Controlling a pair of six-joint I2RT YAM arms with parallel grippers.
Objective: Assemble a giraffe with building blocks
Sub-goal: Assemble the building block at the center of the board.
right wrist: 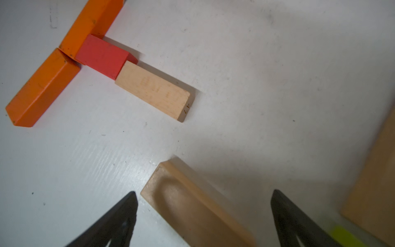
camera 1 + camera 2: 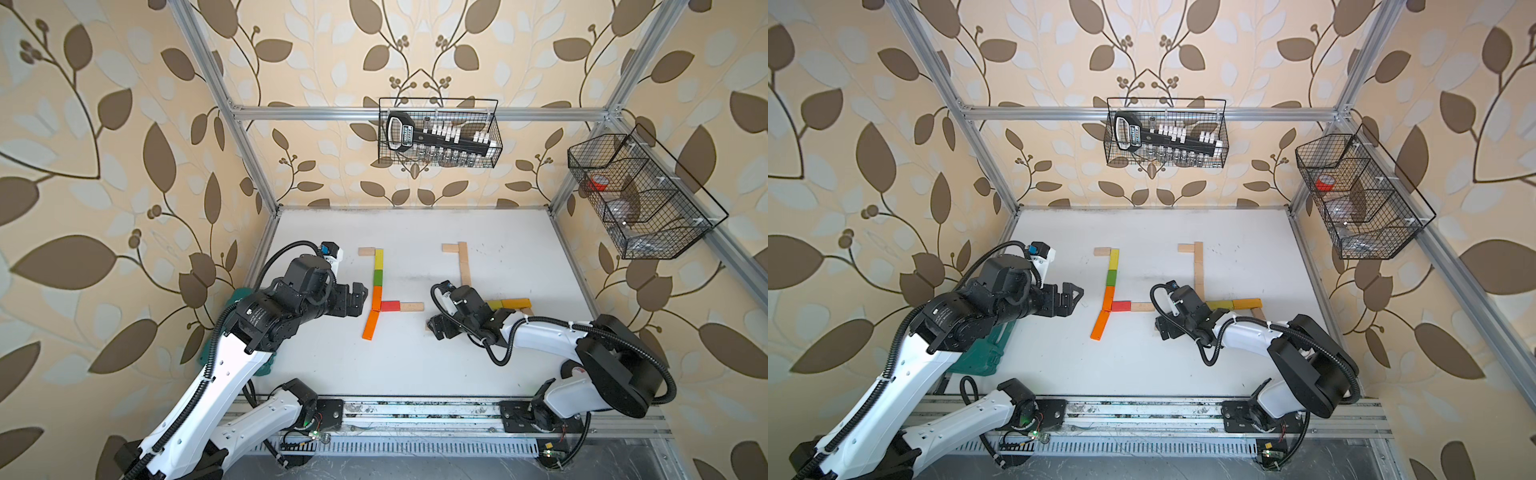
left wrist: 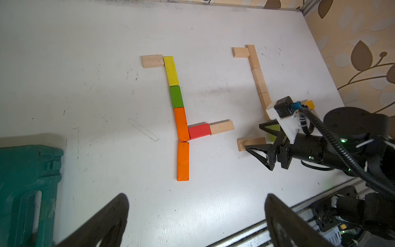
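- The right tool [image 1: 204,192] is spread wide, its two black fingers on either side of a pale plain wooden plank [image 1: 188,205]. It is not clenched on the plank, which lies flat on the white surface [image 1: 256,85].
- In both top views this tool sits low, just right of centre.
- The left tool [image 3: 196,197] is released and empty, hovering left of centre.
- Between the tools lie flat building blocks in a line: a short pale plank [image 3: 152,61], a yellow plank [image 3: 171,70], a green plank [image 3: 176,96] and two orange planks [image 3: 181,124].
- A red plank [image 3: 199,130] and a pale side plank [image 3: 221,127] branch off sideways.
- Further right runs a column of pale planks [image 3: 257,72].
- A dark green plastic case [image 3: 27,188] lies at the left edge.
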